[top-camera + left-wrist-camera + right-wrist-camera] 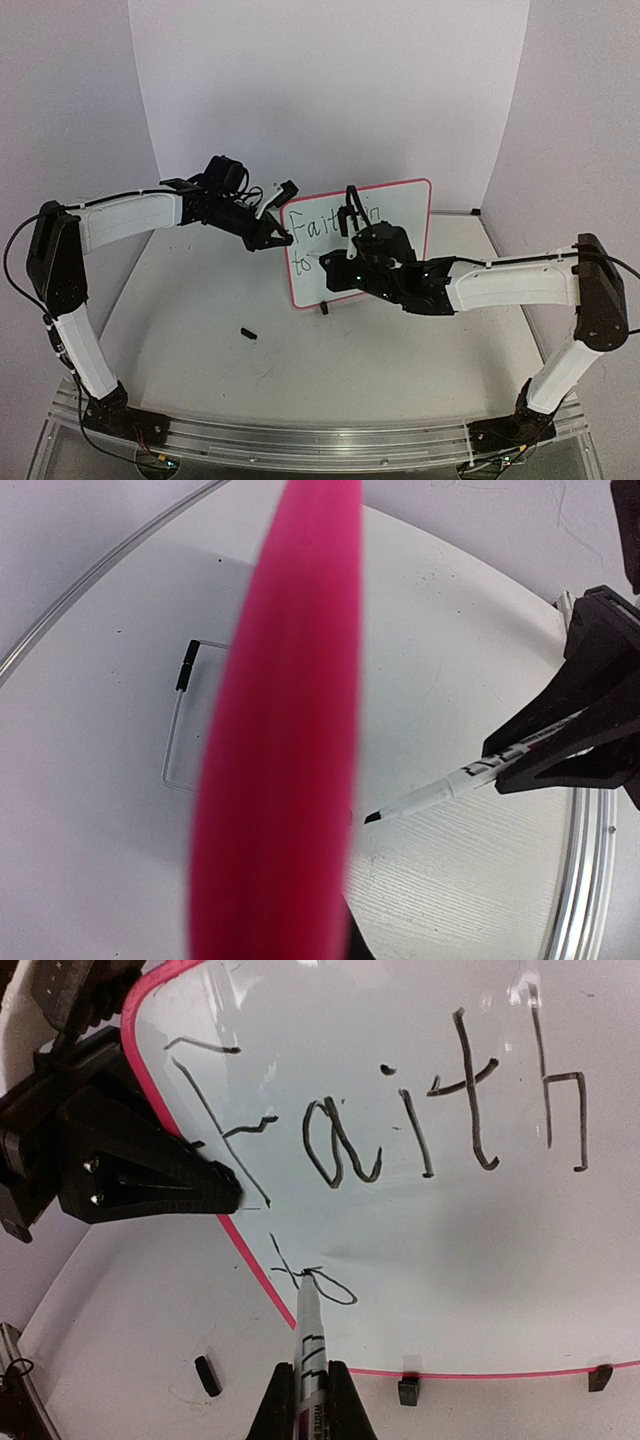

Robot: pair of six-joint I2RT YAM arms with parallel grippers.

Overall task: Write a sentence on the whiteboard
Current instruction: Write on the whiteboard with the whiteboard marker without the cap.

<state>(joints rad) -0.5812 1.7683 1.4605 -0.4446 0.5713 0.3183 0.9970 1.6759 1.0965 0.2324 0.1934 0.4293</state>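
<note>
The whiteboard (400, 225) is stood upright, its left edge pinched by the closed left gripper (280, 238), seemingly for steadiness. A marker (308, 1335) is clamped in the right gripper (310, 1395), its tip pressed low on the board's left, where the sentence (415, 1130) is unfinished.

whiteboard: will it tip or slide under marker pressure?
Probably tippy: the whiteboard stands on two small feet. Likely light, given its thin frame, so it could slide. Left claw pinching its left edge should steady it against the marker.
</note>
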